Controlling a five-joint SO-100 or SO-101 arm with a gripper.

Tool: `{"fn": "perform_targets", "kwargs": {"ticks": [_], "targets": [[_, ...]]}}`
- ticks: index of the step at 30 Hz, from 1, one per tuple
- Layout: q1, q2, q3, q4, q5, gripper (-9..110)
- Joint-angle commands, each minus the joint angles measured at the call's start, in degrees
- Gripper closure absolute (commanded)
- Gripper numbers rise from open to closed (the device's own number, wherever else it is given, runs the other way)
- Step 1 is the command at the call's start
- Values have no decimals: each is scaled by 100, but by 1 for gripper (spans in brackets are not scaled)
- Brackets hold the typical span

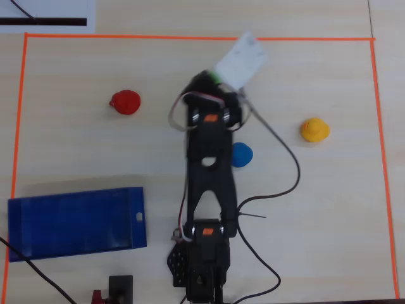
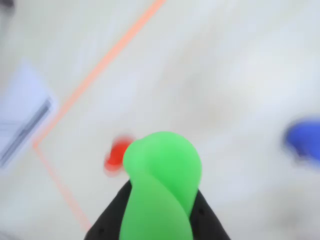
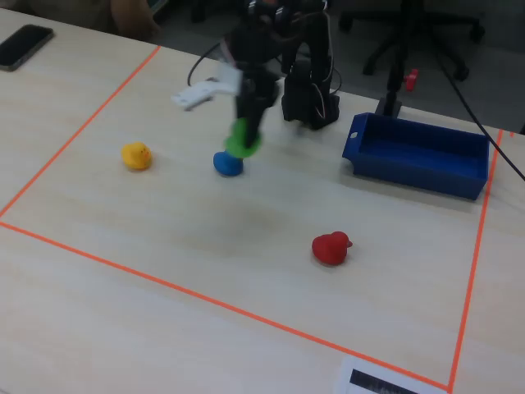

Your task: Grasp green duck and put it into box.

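While lifted clear of the table, the green duck (image 2: 161, 190) is clamped between the gripper (image 2: 160, 210) jaws.
The box (image 3: 418, 156) is seen well apart from a blue duck (image 3: 228, 164).

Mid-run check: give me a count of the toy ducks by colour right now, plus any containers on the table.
Green duck: 1, held in the gripper above the table
Blue duck: 1
Yellow duck: 1
Red duck: 1
Blue box: 1, nothing in it
Total: 4 ducks and 1 box, 5 things.
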Motion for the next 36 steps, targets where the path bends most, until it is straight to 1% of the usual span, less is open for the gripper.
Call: {"fn": "perform_targets", "kwargs": {"ticks": [1, 3, 7, 13, 16, 23, 24, 25, 28, 30, 32, 33, 34, 35, 36], "targets": [[-1775, 519, 62, 861, 738, 101], [-2373, 519, 158, 1046, 1081, 101], [-3454, 343, 598, 1072, 1441, 101], [-5388, -114, 1213, 853, 1758, 101], [-6038, -439, 1204, 773, 1890, 101], [-6328, -668, 1459, 800, 1714, 101], [-6416, -659, 1591, 800, 1644, 97], [-6504, -642, 1740, 791, 1556, 89], [-6618, -633, 2039, 721, 1468, 77], [-6601, -650, 2136, 703, 1406, 63], [-6539, -659, 2215, 642, 1380, 55], [-6486, -633, 2241, 606, 1380, 54], [-6425, -580, 2268, 571, 1371, 57], [-6328, -510, 2268, 519, 1371, 62], [-6188, -404, 2259, 448, 1371, 70]]}}
